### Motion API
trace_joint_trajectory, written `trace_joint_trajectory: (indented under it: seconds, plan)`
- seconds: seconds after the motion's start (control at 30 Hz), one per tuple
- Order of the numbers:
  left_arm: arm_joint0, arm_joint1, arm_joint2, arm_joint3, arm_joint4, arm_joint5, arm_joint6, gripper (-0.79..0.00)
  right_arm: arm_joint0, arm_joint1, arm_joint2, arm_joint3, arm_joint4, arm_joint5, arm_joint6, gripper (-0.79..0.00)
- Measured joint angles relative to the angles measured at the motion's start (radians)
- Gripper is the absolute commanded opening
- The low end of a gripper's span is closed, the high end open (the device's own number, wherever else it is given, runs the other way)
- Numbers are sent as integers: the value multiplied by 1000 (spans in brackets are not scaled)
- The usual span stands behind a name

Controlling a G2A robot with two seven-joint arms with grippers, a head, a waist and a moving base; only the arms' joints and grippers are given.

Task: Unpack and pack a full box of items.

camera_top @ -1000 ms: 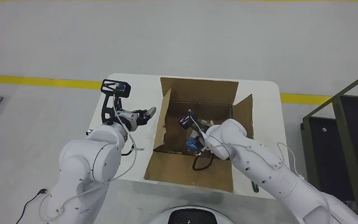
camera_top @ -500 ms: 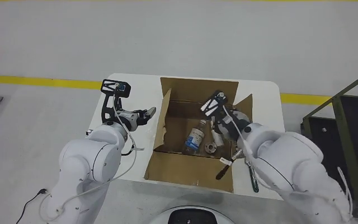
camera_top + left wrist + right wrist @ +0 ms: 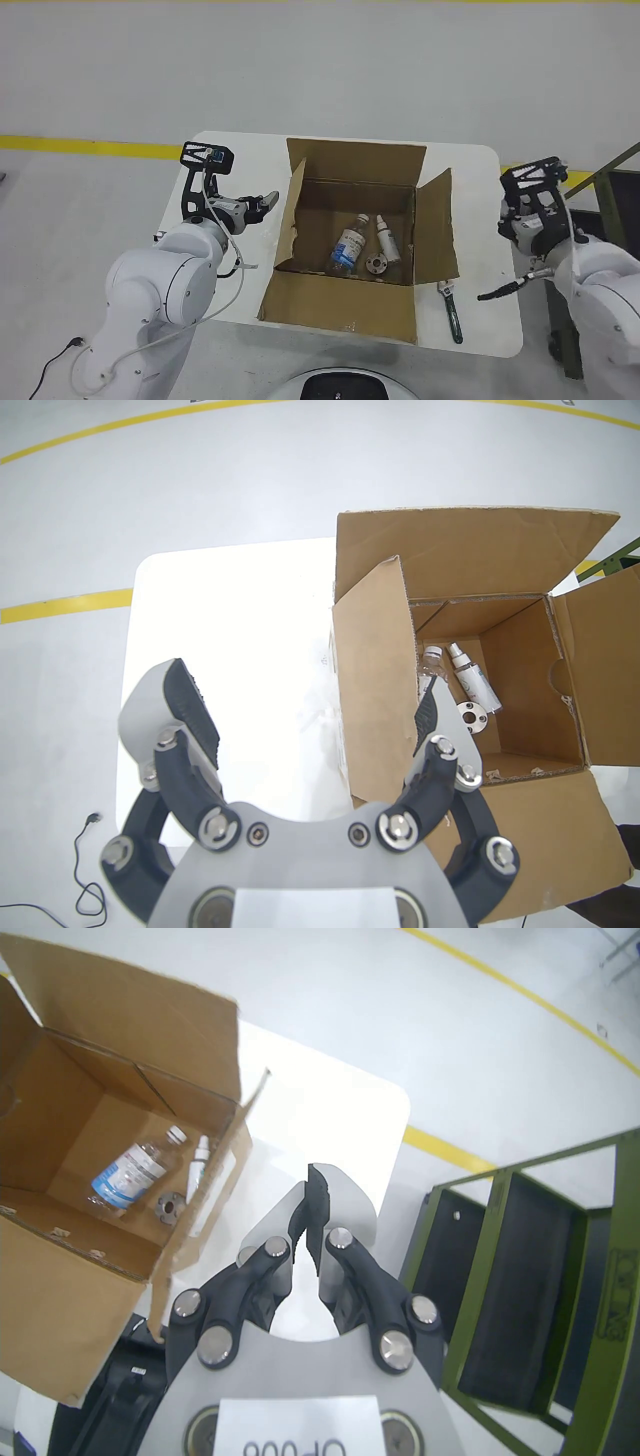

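your left gripper (image 3: 305, 680) hangs over the white table (image 3: 235, 160), just beside the open brown cardboard box (image 3: 345, 305). fingers spread wide, nothing in them. your right gripper (image 3: 309, 1190) is out by the table's right edge, pads pressed together on nothing. on the box floor: clear plastic bottle with blue label (image 3: 347, 245), small white spray bottle (image 3: 386, 240), round metal flange (image 3: 376, 264) close by both. dark-handled wrench (image 3: 451, 312) lies on the table right of the box.
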Motion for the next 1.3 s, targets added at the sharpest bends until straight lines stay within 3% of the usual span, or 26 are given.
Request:
trace_joint_trajectory:
  seconds: [0.23, 0.5, 0.73, 1.17, 1.2, 1.3]
  plan:
    - [0, 0, 0, 0, 0, 0, 0, 0, -190, 1, 68, 0, 41, 21, 150, -785]
    - [0, 0, 0, 0, 0, 0, 0, 0, -336, 4, 15, 30, -28, 82, 151, -785]
    - [0, 0, 0, 0, 0, 0, 0, 0, -285, 9, -89, 173, -35, 76, 151, -785]
    - [0, 0, 0, 0, 0, 0, 0, 0, -292, 6, -114, 192, -18, 54, 100, -785]
    - [0, 0, 0, 0, 0, 0, 0, 0, -290, 5, -124, 200, -13, 53, 92, -711]
    - [0, 0, 0, 0, 0, 0, 0, 0, -273, 1, -158, 234, 16, 56, 82, -705]
